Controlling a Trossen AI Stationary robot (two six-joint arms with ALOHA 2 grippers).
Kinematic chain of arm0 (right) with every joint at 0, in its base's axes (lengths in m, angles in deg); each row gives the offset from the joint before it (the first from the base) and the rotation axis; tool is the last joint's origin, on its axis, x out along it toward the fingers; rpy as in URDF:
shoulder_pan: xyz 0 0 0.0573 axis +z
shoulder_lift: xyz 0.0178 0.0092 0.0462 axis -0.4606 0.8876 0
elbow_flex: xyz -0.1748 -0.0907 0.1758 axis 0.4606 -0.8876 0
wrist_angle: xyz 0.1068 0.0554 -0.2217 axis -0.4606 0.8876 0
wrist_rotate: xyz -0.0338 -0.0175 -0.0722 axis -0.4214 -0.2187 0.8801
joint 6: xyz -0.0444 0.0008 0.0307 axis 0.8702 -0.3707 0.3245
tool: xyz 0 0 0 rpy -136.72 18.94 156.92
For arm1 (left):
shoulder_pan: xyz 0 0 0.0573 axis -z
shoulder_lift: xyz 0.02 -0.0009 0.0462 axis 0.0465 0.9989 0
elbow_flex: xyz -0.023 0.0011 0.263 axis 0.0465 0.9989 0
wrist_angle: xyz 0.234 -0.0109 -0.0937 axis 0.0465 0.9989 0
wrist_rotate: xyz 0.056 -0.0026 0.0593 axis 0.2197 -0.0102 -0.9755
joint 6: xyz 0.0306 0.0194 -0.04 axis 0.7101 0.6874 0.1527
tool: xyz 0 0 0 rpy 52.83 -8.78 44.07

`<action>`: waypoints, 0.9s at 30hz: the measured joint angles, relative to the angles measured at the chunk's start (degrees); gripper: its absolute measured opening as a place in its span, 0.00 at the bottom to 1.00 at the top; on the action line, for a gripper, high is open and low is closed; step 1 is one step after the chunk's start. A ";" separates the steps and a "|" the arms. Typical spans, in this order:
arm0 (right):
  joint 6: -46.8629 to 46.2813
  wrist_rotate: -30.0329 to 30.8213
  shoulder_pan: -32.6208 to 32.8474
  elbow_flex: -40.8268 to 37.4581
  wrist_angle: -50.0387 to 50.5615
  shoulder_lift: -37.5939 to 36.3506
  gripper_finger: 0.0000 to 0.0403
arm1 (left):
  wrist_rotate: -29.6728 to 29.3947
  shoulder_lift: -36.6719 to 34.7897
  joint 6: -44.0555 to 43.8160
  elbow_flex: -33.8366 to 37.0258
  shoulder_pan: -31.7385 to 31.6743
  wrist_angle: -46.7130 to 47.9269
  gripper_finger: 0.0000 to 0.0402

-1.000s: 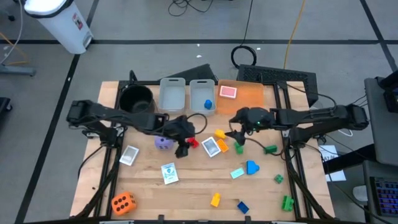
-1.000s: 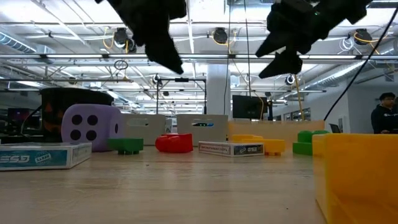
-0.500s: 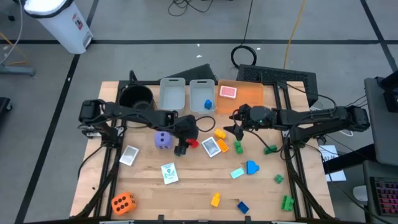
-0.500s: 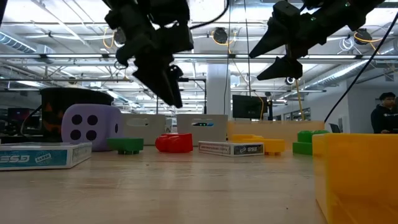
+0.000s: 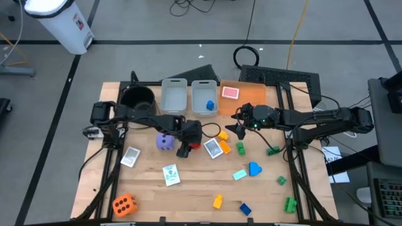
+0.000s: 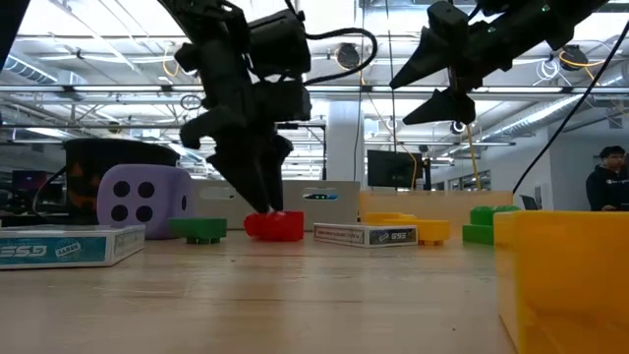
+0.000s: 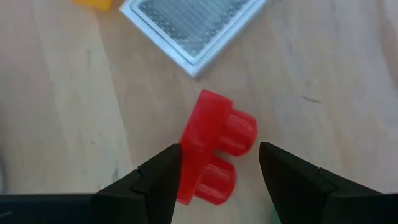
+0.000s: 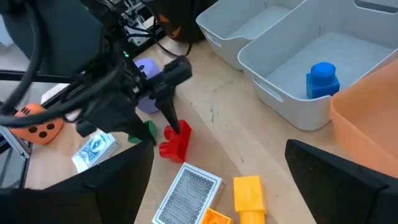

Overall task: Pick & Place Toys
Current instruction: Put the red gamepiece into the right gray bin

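- From above, we see the left hand (image 5: 184, 148) low over the counter (image 5: 188, 194) at the red brick (image 5: 195, 145), just beside the purple die (image 5: 165, 142) and a picture card (image 5: 213, 148). The right hand (image 5: 233, 130) hovers near the yellow brick (image 5: 222, 135), fingers apart and empty.
- Level with the counter, we find the left hand's (image 6: 263, 200) tips down at the red brick (image 6: 276, 226), which sits flat.
- From the left wrist, our fingers (image 7: 158, 180) stand apart on either side of the red brick (image 7: 214, 149), not yet clamped. The brick lies askew and closer to one finger, so we judge closing could push it sideways or pinch only a stud and let it slip.
- From the right wrist, we see a blue brick (image 8: 323, 79) already in a grey bin (image 8: 292, 109).
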 joint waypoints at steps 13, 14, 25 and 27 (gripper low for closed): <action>-0.64 0.13 0.02 0.01 0.02 0.00 0.89 | -1.73 0.83 -0.40 0.11 -0.93 0.39 0.56; -0.64 0.13 0.02 0.01 0.02 0.00 0.89 | -1.97 0.83 -0.77 0.11 -1.03 0.35 0.56; -0.56 0.17 0.00 0.01 0.30 0.00 0.89 | 1.96 0.74 -15.18 -2.59 -1.71 2.27 0.56; -0.48 0.17 0.00 0.01 0.28 0.00 0.89 | 2.19 0.74 -15.26 -3.54 -1.33 2.41 0.56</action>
